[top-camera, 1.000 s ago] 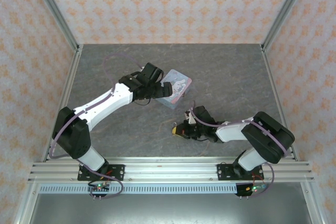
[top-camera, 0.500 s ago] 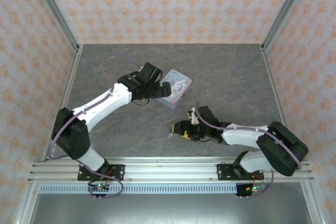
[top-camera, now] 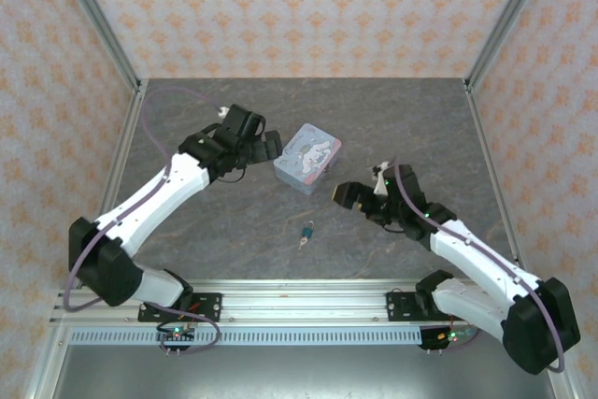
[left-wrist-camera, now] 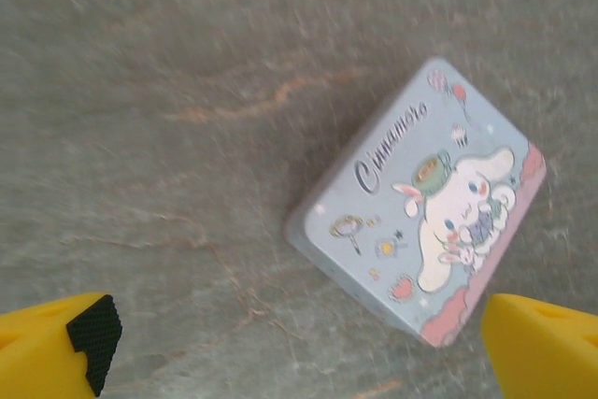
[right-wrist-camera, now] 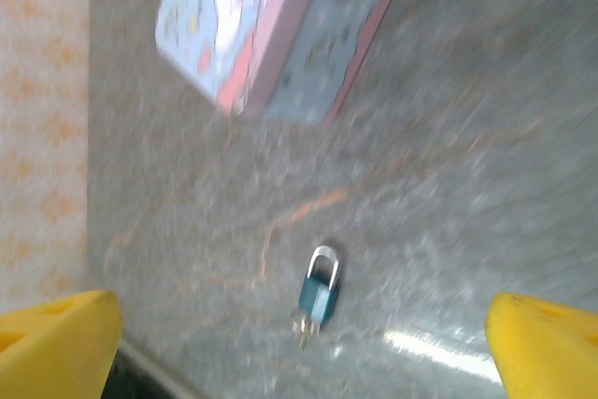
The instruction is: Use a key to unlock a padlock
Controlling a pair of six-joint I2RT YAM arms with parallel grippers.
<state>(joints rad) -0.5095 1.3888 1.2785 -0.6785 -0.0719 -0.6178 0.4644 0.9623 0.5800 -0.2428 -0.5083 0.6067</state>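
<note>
The left claw [top-camera: 267, 145] and right claw [top-camera: 345, 195] both gape, empty. A tin box [left-wrist-camera: 420, 240], lid shut, sits just ahead of the left; the padlock [right-wrist-camera: 319, 292], key [right-wrist-camera: 304, 332] at its base, lies before the right.

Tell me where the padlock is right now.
In the top view the padlock lies on the table near its front middle, closer to the arm bases than the tin box and left of the right gripper.
</note>
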